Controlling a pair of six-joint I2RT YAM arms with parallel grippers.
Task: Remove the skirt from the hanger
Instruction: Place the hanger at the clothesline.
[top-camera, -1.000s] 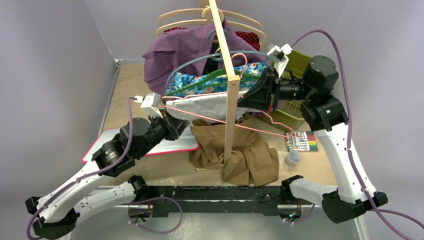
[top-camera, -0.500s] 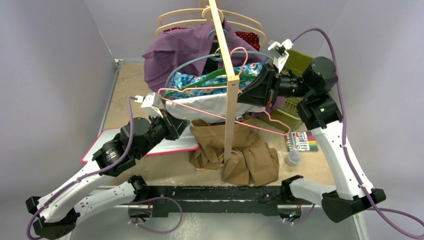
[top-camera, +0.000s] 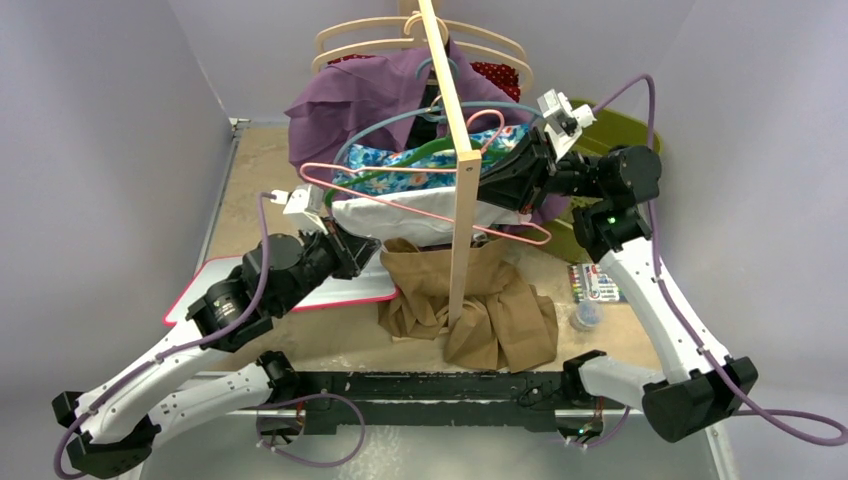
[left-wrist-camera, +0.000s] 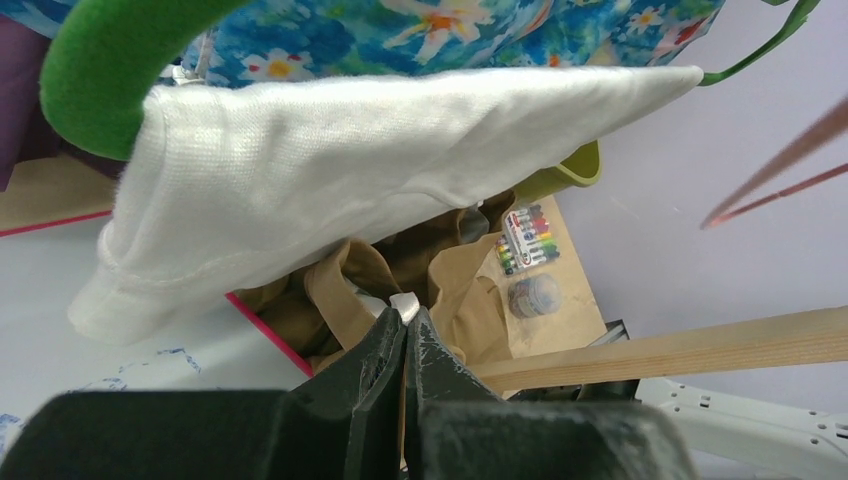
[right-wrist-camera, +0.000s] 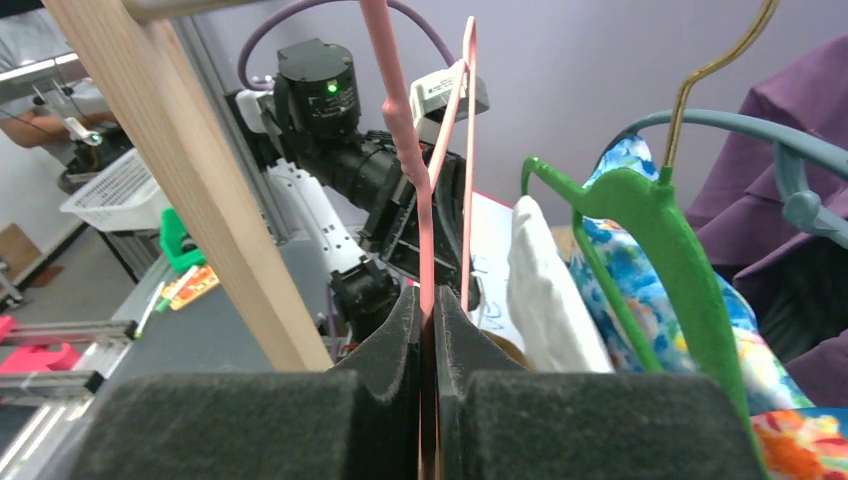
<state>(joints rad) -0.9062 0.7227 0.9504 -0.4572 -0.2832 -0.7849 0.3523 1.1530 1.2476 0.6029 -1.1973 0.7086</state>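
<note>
White skirt (left-wrist-camera: 330, 170) matt knit cloth; pink hanger (right-wrist-camera: 397, 110) smooth plastic w/ slight gloss; rack post (top-camera: 462, 200) bare wood.

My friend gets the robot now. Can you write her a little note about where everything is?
Left hand: shut, empty, close to the white garment but not touching it.
Right hand: shut on the bare pink hanger, held up by the wooden rack.
Brown garment, probably the skirt, lies crumpled on the table under the rack.
Done: the skirt looks off its hanger.
Left: probably set the pink hanger down or hang it up.
</note>
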